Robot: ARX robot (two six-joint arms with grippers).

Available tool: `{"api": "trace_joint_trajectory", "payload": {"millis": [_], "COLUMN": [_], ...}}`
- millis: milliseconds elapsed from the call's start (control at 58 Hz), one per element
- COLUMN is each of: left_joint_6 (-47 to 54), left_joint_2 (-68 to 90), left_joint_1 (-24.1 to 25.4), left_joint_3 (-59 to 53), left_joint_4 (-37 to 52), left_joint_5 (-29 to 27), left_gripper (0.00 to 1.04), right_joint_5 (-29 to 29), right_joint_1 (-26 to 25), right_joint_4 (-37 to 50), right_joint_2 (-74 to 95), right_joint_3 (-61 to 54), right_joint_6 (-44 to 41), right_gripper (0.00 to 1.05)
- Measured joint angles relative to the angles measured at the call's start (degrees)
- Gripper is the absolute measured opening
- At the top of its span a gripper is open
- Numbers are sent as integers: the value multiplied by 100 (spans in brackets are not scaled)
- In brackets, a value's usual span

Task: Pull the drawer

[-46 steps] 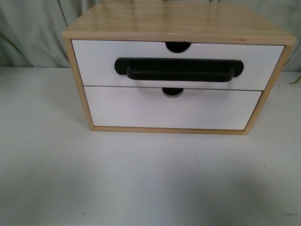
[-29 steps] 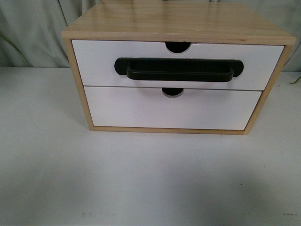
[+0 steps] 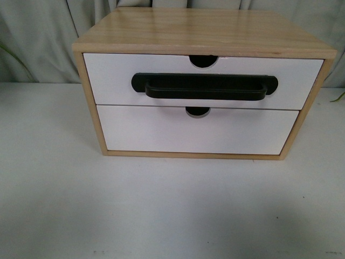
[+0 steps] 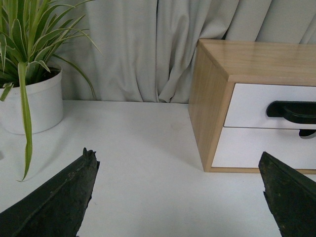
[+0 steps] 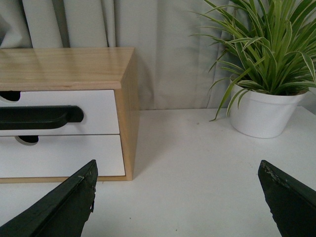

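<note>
The left gripper [image 4: 175, 153] has its jaws spread wide with nothing between them. The right gripper [image 5: 177, 163] is likewise fully spread and holds nothing. Both hang above the white table [image 3: 161, 216], well apart from the cabinet [image 3: 205, 32].

The drawer [image 3: 108, 75] occupies the upper opening of the light-wood cabinet, its front level with the frame. It lies ahead of the left jaws toward the robot's right, and ahead of the right jaws toward the robot's left.

Drawer features:
- wide white front
- long black bar handle [image 3: 205, 86] across the middle
- semicircular notch [image 3: 204, 60] in the upper edge

The lower drawer front [image 3: 197, 132] is plain white with its own notch.
</note>
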State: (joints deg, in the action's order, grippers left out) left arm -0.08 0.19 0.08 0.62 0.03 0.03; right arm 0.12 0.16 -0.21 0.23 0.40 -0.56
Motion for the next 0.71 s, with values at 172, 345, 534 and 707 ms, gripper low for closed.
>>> {"api": "trace_joint_trajectory", "payload": {"millis": [172, 345, 534, 707], "left_joint_6": [0, 2, 2, 2], "left_joint_2": [0, 0, 0, 0], "left_joint_1": [0, 0, 0, 0], "left_joint_3": [0, 0, 0, 0], "left_joint_4": [0, 0, 0, 0], "left_joint_5": [0, 0, 0, 0], "left_gripper": [98, 98, 98, 98], "right_joint_5": [-2, -2, -2, -2], "right_joint_1": [0, 0, 0, 0], "right_joint_4": [0, 0, 0, 0], "right_joint_2": [0, 0, 0, 0], "right_joint_3": [0, 0, 0, 0], "right_joint_6": [0, 0, 0, 0], "right_gripper": [96, 96, 96, 96]}}
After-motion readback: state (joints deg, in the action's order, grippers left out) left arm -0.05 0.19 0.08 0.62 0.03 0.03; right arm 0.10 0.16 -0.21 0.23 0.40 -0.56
